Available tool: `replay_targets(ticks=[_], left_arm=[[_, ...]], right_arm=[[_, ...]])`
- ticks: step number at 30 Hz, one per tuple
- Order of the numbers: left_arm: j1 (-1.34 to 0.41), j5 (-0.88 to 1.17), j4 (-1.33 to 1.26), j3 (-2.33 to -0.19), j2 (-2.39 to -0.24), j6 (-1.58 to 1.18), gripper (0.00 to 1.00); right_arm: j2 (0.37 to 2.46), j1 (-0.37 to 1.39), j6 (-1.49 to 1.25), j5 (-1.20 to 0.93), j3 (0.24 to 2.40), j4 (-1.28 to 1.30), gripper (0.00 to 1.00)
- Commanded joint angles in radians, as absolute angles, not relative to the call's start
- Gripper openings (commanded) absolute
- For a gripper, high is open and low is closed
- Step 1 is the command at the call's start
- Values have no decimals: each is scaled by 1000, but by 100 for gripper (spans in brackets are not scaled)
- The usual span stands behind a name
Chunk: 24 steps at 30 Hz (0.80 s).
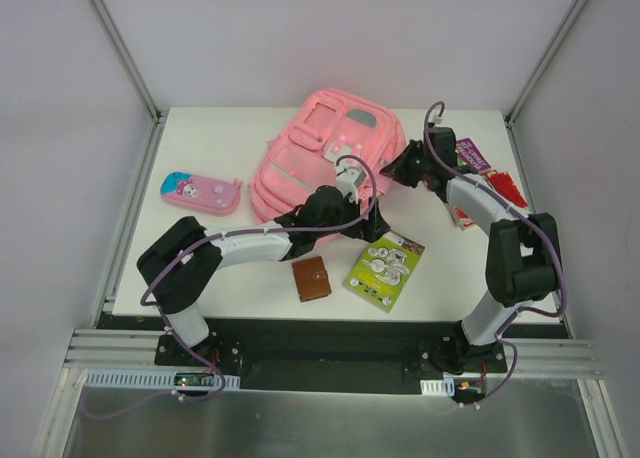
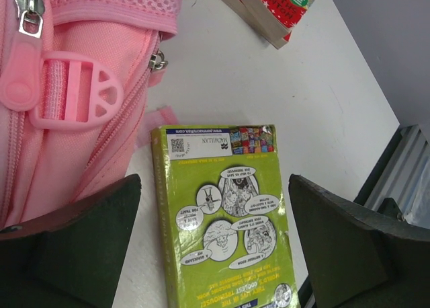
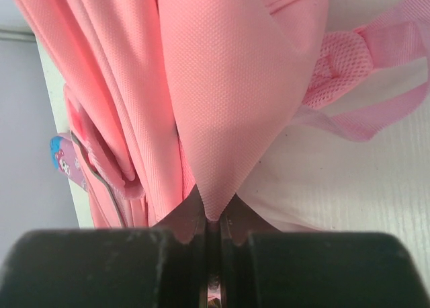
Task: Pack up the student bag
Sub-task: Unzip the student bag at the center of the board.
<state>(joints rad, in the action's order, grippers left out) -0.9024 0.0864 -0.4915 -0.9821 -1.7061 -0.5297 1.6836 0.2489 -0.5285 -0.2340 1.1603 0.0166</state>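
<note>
Nothing looks packed yet: right gripper (image 3: 213, 220) pinches student bag (image 1: 325, 158) fabric, left gripper (image 2: 215, 241) hangs wide over the green book (image 2: 225, 207), lower centre.

Only thing I can actually read is on the lime-green book (image 2: 222, 220): a white strip at its top edge has a QR code and "MACMILLAN" printed upside down, while the speech bubbles are too tiny.

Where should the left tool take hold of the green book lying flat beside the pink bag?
Likely at one edge, pinching across its thickness: the green book lies flat, and the open left tool is too narrow to straddle its width.
</note>
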Motion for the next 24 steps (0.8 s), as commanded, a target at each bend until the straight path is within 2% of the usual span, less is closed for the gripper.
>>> replay_targets(ticks=[1,9,14,19,24], left_arm=[[-900,57,-594,-991,-1721,-511,91],[-900,49,-630,-1038,-1767,-433,96],[-900,-37,-698,-1025,-1809,-420,97],[-899,-153,-1014,-963,-1879,-468,93],[-902,-199,-1002,-997,-1911,-472,91]], right_arm=[[1608,236,-417,-373,1226,44,1],[1609,195,-311,-483,1345,242,1],[1609,175,-323,-543,1430,362,1],[1528,208,-550,-460,1293,232,1],[1482,261,-719,-322,1192,144,1]])
